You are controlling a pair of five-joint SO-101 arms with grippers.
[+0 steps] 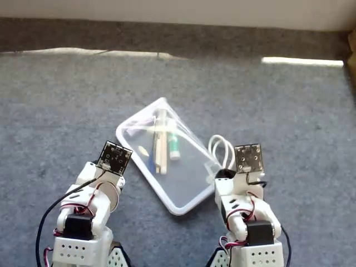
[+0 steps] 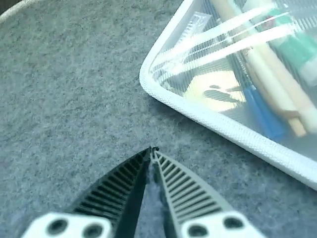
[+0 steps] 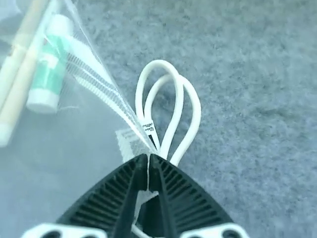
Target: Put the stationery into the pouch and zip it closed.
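High view: clear pouch (image 1: 183, 194) lies mid-table on grey carpet (image 1: 61, 105), with the stationery (image 1: 162, 146) inside it. White cord loop (image 3: 159, 63) sits at its right corner. Right gripper (image 3: 148, 156) has jaws pressed together there; it isn't pinching the cord. Left gripper (image 2: 152, 149) is closed and empty, just left of the pouch. Risk: nothing pins the pouch, so a zip pull likely drags it; the cord may slip out.

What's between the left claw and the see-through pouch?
Only bare grey carpet lies between the shut left gripper and the pouch, as the left wrist view shows.
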